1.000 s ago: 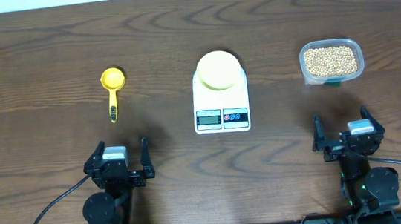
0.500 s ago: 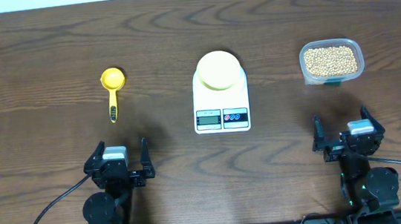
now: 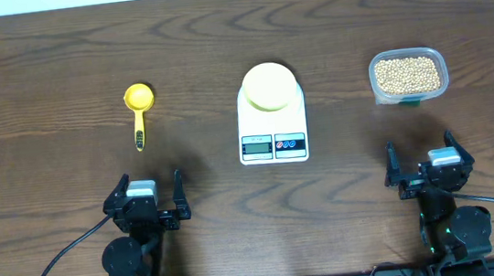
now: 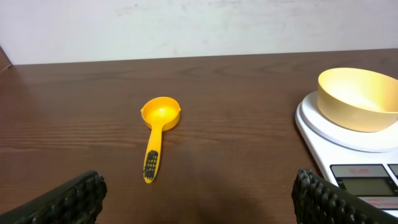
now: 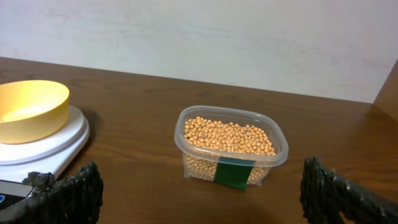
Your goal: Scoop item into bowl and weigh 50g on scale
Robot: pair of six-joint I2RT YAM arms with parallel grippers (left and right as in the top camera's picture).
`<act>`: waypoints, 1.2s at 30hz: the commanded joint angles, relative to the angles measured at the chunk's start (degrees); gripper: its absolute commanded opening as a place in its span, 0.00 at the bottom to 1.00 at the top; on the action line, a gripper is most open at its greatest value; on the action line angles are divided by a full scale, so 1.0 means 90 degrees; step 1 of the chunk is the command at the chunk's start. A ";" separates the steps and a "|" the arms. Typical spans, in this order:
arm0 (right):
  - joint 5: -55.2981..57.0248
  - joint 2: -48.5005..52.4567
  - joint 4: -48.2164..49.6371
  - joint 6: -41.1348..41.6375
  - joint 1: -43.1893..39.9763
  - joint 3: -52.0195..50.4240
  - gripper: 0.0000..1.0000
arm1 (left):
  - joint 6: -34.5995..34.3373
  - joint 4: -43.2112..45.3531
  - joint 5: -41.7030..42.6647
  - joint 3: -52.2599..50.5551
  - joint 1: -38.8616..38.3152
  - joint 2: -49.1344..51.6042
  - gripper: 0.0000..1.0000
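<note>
The pale yellow bowl (image 3: 268, 86) (image 4: 359, 98) (image 5: 28, 109) sits empty on the white scale (image 3: 272, 126) (image 4: 348, 140) (image 5: 50, 146) at the table's middle. Tan beans (image 3: 407, 74) (image 5: 227, 137) fill a clear plastic tub (image 3: 442, 83) (image 5: 231, 163) at the right. A bright yellow scoop (image 3: 139, 111) (image 4: 157, 130) lies at the left. My left gripper (image 3: 151, 201) (image 4: 199, 205) is open and empty, near the front edge, in front of the scoop. My right gripper (image 3: 423, 164) (image 5: 205, 193) is open and empty, in front of the tub.
The dark wooden table (image 3: 46, 67) ends at a pale wall (image 4: 199, 25) at the back. A green label (image 5: 234, 172) marks the tub's front. Black cables run from both grippers out beside the arms.
</note>
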 commanded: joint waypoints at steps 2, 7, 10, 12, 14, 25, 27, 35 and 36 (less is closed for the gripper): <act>-0.0019 -0.0044 -0.0027 -0.0063 -0.0027 -0.0007 0.99 | 0.0112 -0.0056 -0.0061 -0.0168 -0.0027 0.0022 0.97; -0.0019 -0.0044 -0.0027 -0.0066 -0.0027 -0.0007 0.99 | 0.0112 -0.0056 -0.0061 -0.0168 -0.0027 0.0022 0.98; -0.0019 -0.0044 -0.0027 -0.0066 -0.0027 -0.0007 0.99 | 0.0112 -0.0056 -0.0061 -0.0168 -0.0027 0.0022 0.97; -0.0019 -0.0044 -0.0027 -0.0063 -0.0027 -0.0007 0.99 | 0.0112 -0.0056 -0.0061 -0.0168 -0.0027 0.0022 0.98; -0.0019 -0.0044 -0.0027 -0.0063 -0.0027 -0.0007 0.99 | 0.0112 -0.0056 -0.0061 -0.0168 -0.0027 0.0022 0.97; -0.0019 -0.0044 -0.0027 -0.0066 -0.0027 -0.0007 0.99 | 0.0182 -0.0019 -0.0163 -0.0168 -0.0019 0.0022 0.98; -0.0019 -0.0044 -0.0027 -0.0063 -0.0027 -0.0007 0.99 | 0.0182 -0.0019 -0.0160 -0.0168 -0.0019 0.0022 0.98; -0.0019 -0.0044 -0.0027 -0.0066 -0.0027 -0.0007 0.99 | 0.0058 0.0061 -0.0138 -0.0165 -0.0019 0.0024 0.98; -0.0019 -0.0044 -0.0027 -0.0066 -0.0027 -0.0007 0.99 | 0.0056 0.0080 -0.0136 -0.0155 -0.0019 0.0032 0.98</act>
